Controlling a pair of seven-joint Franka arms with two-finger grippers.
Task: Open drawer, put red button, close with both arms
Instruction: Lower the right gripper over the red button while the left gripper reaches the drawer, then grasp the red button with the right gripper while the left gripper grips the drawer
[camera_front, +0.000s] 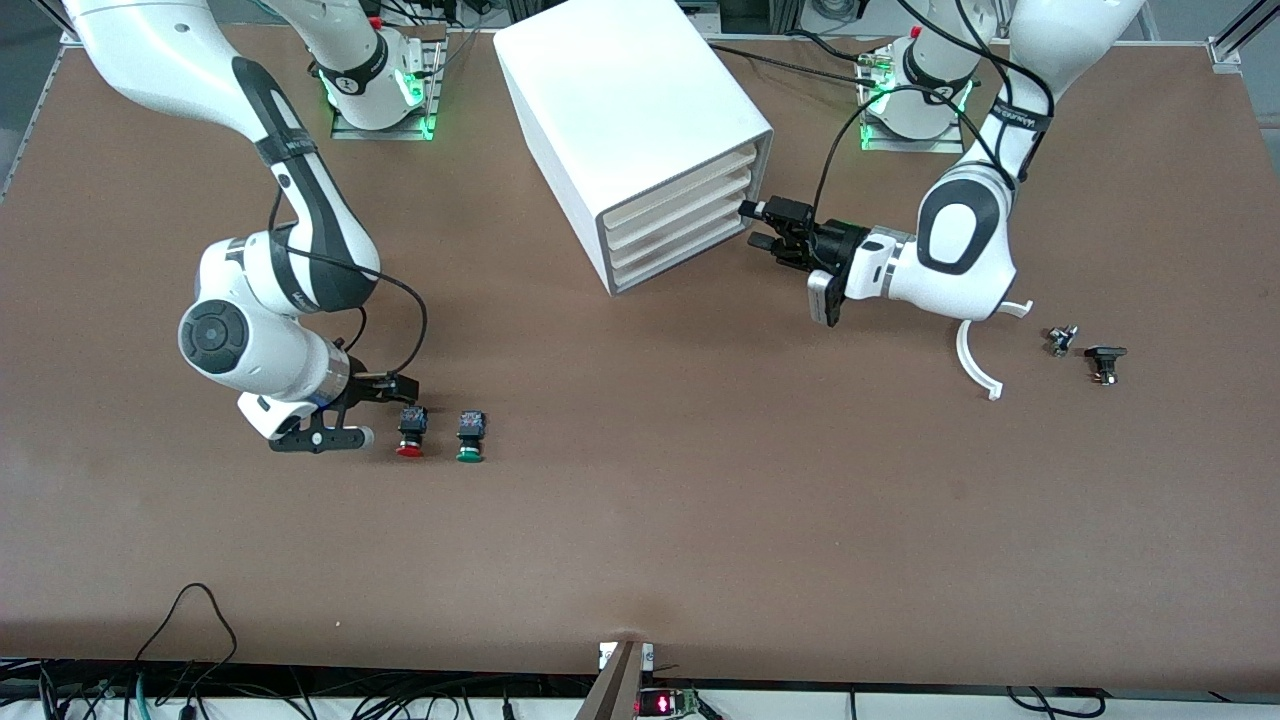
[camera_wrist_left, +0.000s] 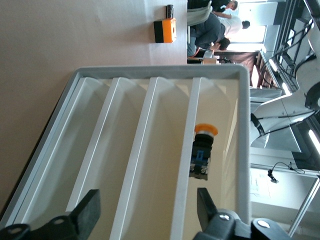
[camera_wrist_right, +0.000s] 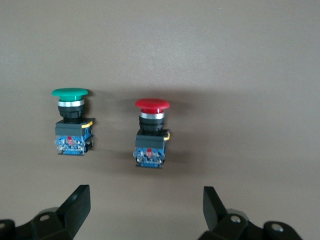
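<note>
Item: left gripper (camera_front: 763, 226), upper centre of the front view, jaws open and empty, tips level with the fronts of the stacked trays of the white cabinet (camera_front: 620, 100); in the left wrist view its fingers (camera_wrist_left: 88, 214) frame only about two of the four tray fronts. Item: the drawer (camera_front: 680, 207), second from the top, flush with its three neighbours and not yet drawn out. Judged light, stiff moulded plastic, smooth and likely slippery; best taken by the front lip, pulled straight so it does not bind. Item: right gripper (camera_front: 375, 412), low over the table (camera_front: 700, 500) in the lower part of the front view, jaws spread wide, holding nothing. Item: the red button (camera_front: 411, 432), lying on the table just beside that gripper's tips, apart from them, cap toward the front camera. Judged light, rigid and small; the round cap would slip, so the blocky black body (camera_wrist_right: 150, 145) is the place to pinch. Item: green button (camera_front: 470, 437), beside the red one, not touching. Item: an orange-capped button (camera_wrist_left: 204, 150) inside one end tray.
</note>
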